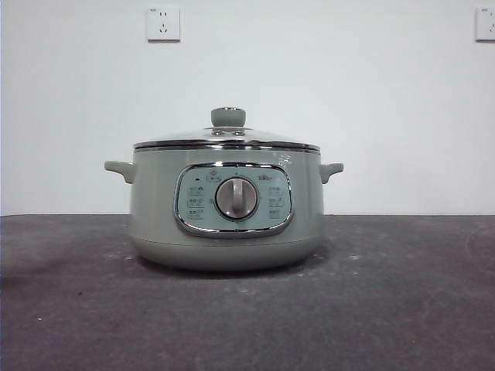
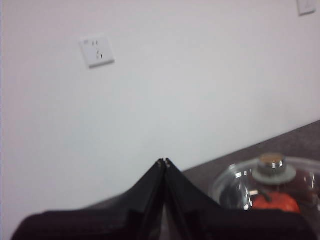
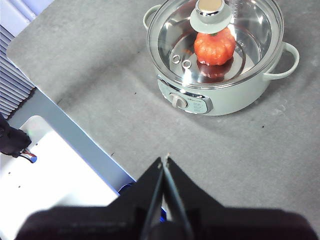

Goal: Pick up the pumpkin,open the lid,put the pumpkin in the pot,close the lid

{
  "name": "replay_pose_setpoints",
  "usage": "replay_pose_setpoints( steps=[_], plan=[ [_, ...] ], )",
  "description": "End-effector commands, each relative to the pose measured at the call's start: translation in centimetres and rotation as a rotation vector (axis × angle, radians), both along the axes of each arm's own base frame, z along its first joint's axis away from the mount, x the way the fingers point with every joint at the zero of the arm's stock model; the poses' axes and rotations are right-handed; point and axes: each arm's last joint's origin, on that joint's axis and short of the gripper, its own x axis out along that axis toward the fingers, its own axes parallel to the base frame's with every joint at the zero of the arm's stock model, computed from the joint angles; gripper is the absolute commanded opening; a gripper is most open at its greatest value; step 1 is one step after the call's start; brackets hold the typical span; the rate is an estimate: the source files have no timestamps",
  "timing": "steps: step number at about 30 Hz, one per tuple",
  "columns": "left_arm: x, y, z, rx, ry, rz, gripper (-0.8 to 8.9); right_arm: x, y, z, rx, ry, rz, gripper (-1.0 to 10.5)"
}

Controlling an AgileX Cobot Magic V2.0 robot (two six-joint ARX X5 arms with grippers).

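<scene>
From the front, the large sage-green electric pot (image 1: 226,220) sits on the dark table (image 1: 69,309), its domed glass lid (image 1: 227,137) seated squarely, so the task looks complete. The left gripper (image 2: 165,162), jaws pressed together and empty, hangs aside. The right gripper (image 3: 164,160), equally closed and empty, looks down at the ribbed orange pumpkin (image 3: 214,46) under the glass.

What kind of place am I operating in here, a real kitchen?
Probably a lab bench, not a kitchen: a bare white wall with sockets, a plain grey table, and only the pot on it, lid on, pumpkin inside.
</scene>
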Motion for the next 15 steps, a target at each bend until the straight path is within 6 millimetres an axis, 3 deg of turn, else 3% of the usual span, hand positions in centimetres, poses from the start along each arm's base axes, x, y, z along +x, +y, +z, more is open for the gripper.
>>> replay_pose_setpoints(
  steps=[1, 8, 15],
  plan=[
    [0.4, 0.1, -3.5, -0.040, 0.040, 0.027, -0.01, -0.2, -0.1, -0.1, -0.006, 0.016, -0.005, 0.0],
    [0.5, 0.3, -8.8, -0.073, 0.098, 0.100, -0.02, -0.2, -0.1, -0.1, -0.005, 0.015, -0.006, 0.0],
    [0.7, 0.5, -11.6, -0.079, 0.148, 0.168, -0.02, -0.2, -0.1, -0.1, -0.005, 0.016, -0.006, 0.0]
  ],
)
